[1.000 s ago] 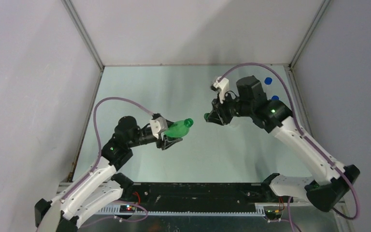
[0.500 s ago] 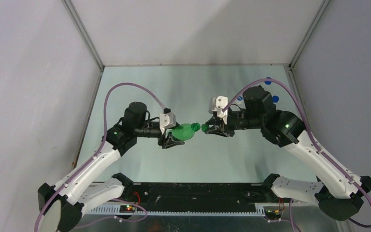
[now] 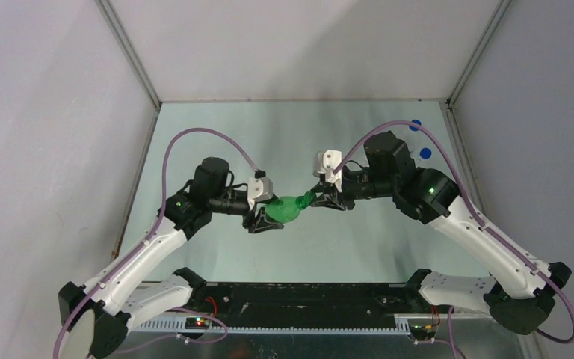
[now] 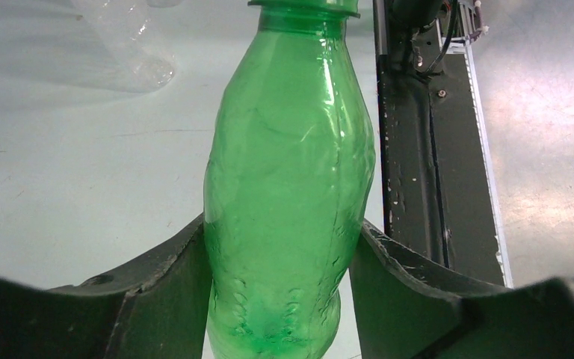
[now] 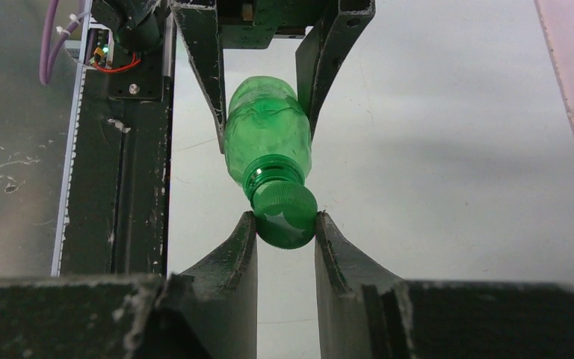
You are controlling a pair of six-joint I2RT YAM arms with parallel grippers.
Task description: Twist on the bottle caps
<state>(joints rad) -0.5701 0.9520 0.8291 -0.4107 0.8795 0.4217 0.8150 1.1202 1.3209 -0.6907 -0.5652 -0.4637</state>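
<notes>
Pale tabletop (image 3: 217,134); left hand (image 4: 282,228) clamps green bottle (image 4: 291,134), right hand (image 5: 284,222) pinches green cap (image 5: 285,208).

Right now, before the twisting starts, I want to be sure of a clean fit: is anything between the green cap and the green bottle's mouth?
Nothing visible. The green cap, pinched in the right fingers, sits against the neck of the green bottle, which the left fingers clamp by its body. The cap looks tilted.
</notes>
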